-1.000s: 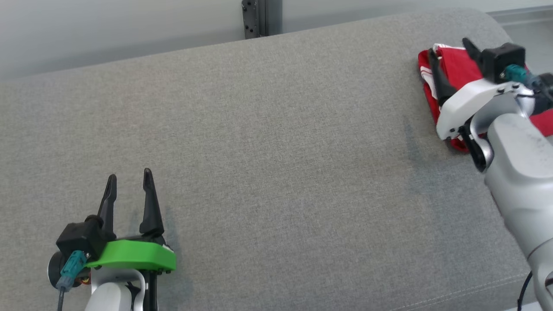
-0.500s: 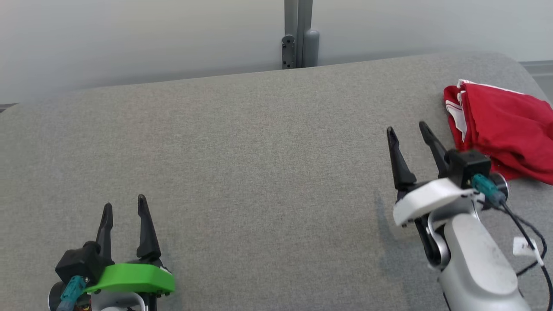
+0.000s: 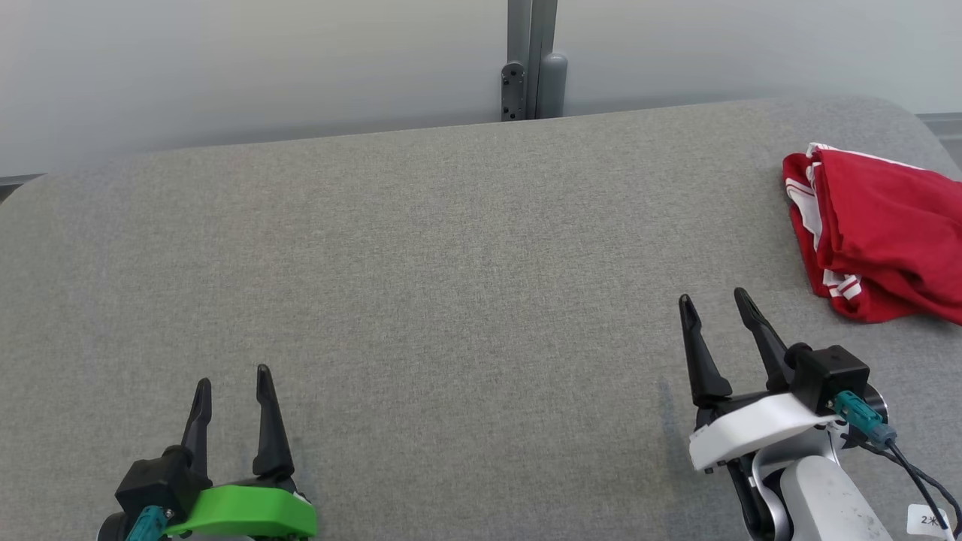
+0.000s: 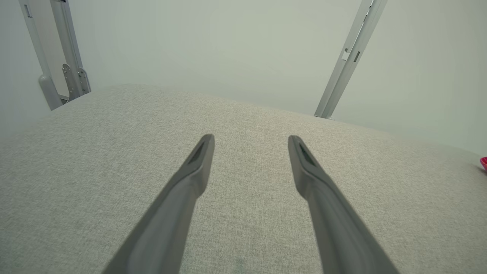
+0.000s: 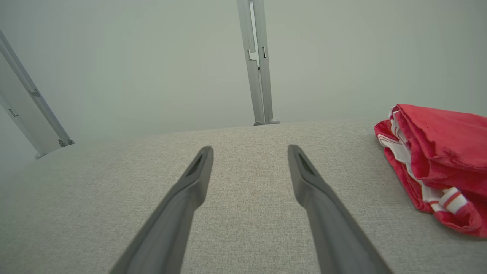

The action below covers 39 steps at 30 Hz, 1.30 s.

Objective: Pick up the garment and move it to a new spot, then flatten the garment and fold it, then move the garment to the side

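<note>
Lying bunched in a loose fold at the far right edge of the grey fabric surface (image 3: 451,263), the red garment (image 3: 879,233) with white stripes touches neither pincer. The right pincer (image 3: 712,298) hovers near it, closer to the robot and a little to the garment's left, its jaws spread apart and empty. The left pincer (image 3: 232,376) sits well apart at the lower left, likewise spread and holding nothing.
</note>
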### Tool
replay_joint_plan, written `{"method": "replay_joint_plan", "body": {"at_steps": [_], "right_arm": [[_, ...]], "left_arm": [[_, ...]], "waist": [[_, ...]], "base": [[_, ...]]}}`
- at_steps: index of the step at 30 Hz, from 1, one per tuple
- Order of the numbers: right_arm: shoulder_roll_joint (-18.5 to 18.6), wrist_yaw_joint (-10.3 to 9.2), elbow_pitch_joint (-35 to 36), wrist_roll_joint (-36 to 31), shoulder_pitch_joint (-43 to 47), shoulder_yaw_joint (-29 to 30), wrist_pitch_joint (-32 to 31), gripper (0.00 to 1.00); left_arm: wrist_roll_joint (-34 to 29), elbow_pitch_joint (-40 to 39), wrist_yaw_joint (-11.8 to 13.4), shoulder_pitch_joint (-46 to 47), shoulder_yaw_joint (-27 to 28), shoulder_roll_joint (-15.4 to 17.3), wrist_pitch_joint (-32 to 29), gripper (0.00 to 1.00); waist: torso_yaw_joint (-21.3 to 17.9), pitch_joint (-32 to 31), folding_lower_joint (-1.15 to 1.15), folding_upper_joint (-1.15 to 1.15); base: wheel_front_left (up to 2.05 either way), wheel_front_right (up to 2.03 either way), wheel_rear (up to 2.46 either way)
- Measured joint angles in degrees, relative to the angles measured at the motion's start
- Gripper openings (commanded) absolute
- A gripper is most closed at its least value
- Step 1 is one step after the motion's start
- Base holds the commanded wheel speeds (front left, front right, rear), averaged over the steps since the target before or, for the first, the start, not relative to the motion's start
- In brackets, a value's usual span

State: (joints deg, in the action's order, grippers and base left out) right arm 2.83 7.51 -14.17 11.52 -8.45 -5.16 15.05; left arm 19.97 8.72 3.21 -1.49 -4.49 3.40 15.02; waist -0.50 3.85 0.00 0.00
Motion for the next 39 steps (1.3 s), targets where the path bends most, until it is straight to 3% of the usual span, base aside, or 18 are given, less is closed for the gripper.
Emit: {"method": "replay_joint_plan", "body": {"at_steps": [12,13,19,39], "right_arm": [[0.0,0.0,0.1,0.0,0.2,0.7,0.0,1.0],[0.0,0.0,-0.1,0.0,0.2,0.7,0.0,0.0],[-0.3,0.01,-2.4,0.9,2.0,0.6,-0.4,0.0],[0.1,0.01,-2.1,21.8,2.1,2.6,-5.2,0.0]], "left_arm": [[-1.1,1.0,-0.6,0.0,-0.6,-0.2,0.0,1.0],[-1.2,1.2,-0.7,0.0,-0.7,-0.2,0.0,0.0],[-0.4,3.8,-0.7,-0.3,-0.9,-0.4,-0.8,0.0],[18.0,4.4,-3.2,0.4,2.0,-0.5,-6.0,0.0]], "waist": [[0.2,-0.5,0.0,0.0],[0.3,-0.6,0.0,0.0],[0.3,-0.6,0.0,0.0],[0.3,-1.1,0.0,0.0]], "base": [[0.0,0.0,0.0],[0.0,0.0,0.0],[0.0,0.0,0.0],[0.0,0.0,0.0]]}}
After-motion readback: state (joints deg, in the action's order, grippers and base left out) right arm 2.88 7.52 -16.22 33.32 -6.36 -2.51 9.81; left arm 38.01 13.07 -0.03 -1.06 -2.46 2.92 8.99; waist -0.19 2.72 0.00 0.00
